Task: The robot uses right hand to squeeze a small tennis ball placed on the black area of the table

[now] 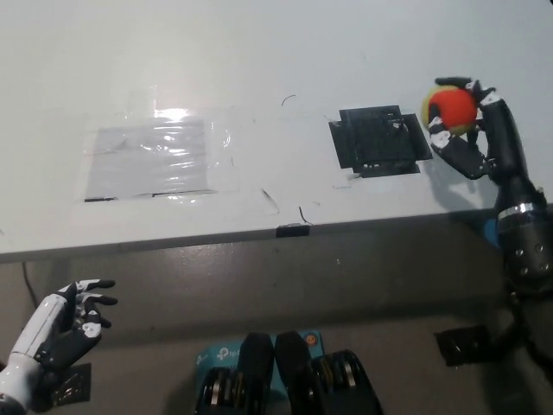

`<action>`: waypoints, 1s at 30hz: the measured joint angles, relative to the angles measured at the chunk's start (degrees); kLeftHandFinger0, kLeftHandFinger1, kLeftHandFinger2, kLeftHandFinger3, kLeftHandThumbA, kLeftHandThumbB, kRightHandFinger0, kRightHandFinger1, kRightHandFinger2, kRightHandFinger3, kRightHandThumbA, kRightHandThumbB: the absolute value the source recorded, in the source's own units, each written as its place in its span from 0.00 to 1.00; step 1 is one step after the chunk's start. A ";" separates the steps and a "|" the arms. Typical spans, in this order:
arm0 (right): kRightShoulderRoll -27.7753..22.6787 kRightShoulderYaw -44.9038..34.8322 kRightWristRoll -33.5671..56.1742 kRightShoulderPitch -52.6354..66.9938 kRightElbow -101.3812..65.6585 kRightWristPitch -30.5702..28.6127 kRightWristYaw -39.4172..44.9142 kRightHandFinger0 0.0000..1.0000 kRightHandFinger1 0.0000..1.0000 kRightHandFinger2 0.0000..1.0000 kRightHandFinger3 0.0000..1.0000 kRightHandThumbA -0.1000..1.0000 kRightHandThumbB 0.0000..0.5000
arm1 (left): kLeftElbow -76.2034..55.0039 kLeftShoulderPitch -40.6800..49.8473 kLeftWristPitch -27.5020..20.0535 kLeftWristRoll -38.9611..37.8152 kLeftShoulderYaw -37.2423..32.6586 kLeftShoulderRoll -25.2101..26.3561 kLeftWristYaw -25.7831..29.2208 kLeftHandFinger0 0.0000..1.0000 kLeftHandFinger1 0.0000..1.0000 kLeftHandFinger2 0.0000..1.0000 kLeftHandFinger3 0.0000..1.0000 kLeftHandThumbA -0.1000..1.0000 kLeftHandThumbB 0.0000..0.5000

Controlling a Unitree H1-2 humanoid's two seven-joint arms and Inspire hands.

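While the white left hand point(62, 330) idles below the table edge with fingers spread, the black right hand point(467, 130) grips the tennis ball point(450, 107) — fingers curled round it — just right of the black patch point(378, 141).

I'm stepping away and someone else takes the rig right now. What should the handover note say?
Right hand: shut on the tennis ball, held just right of the black area, at its edge.
Left hand: open, resting low at the lower left, below the table edge.
Done: ball is gripped.
Left: whether it is squeezed enough cannot be judged from here; the ball is not yet set back on the black area.
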 measured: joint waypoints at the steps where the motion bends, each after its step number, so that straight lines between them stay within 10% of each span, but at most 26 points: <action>1: -0.85 1.63 -1.26 -0.54 1.03 0.72 0.45 0.00 0.33 0.64 0.39 0.00 0.00 | 0.04 0.00 -0.03 0.03 -0.01 0.00 -0.01 0.36 0.47 0.62 0.73 0.11 0.06; 6: -2.91 9.93 -7.23 -3.75 6.99 5.40 4.18 0.21 0.42 0.54 0.49 0.00 0.00 | 0.08 -0.01 -0.07 0.05 0.01 0.01 -0.11 0.36 0.47 0.63 0.74 0.08 0.05; 9: -2.98 13.76 -10.05 -5.42 10.08 8.59 6.78 0.44 0.67 0.83 0.81 0.00 0.09 | 0.05 -0.07 -0.07 0.04 0.02 0.01 -0.15 0.35 0.47 0.62 0.72 0.11 0.07; 13: -2.94 17.54 -13.29 -7.06 11.16 11.98 9.40 0.52 0.81 1.00 0.89 0.00 0.12 | 0.04 -0.07 -0.07 -0.01 0.06 0.00 -0.30 0.37 0.48 0.62 0.72 0.13 0.07; 21: -2.41 21.07 -17.09 -9.28 12.73 14.52 11.76 0.88 1.00 1.00 1.00 0.11 0.26 | 0.04 -0.20 -0.06 -0.02 0.05 0.01 -0.49 0.36 0.48 0.63 0.73 0.16 0.08; 30: -2.35 21.28 -18.40 -9.49 10.82 16.31 14.39 1.00 1.00 1.00 1.00 0.34 0.86 | -0.21 -0.15 0.08 0.03 0.07 0.01 -0.58 0.37 0.49 0.65 0.75 0.09 0.04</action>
